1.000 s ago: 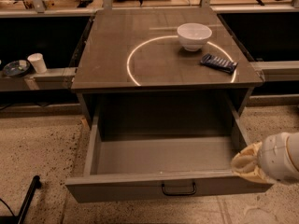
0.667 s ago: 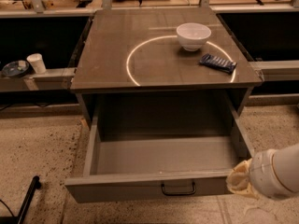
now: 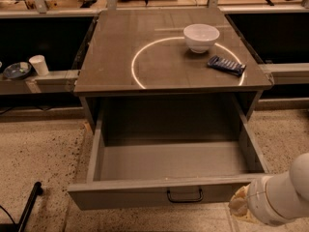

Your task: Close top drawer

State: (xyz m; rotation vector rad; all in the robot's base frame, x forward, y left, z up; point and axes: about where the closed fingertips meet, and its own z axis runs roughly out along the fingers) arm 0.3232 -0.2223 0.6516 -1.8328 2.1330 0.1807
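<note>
The top drawer (image 3: 169, 161) of the grey cabinet is pulled far out and shows an empty grey inside. Its flat front panel (image 3: 120, 195) faces me, with a small black loop handle (image 3: 185, 195) at its centre. My gripper (image 3: 240, 206) is at the lower right, just in front of the right end of the drawer's front panel, at the end of the white arm (image 3: 285, 192). It is to the right of the handle and apart from it.
On the cabinet top (image 3: 159, 62) stand a white bowl (image 3: 201, 36) and a dark blue packet (image 3: 226, 65), inside a white circle line. A white cup (image 3: 38, 65) and a dark dish (image 3: 17, 70) sit on a ledge at the left. A black bar (image 3: 26, 208) lies on the floor at lower left.
My arm and gripper have moved left and down, from beside the drawer's right corner to in front of the right end of its front panel. The drawer has not moved.
</note>
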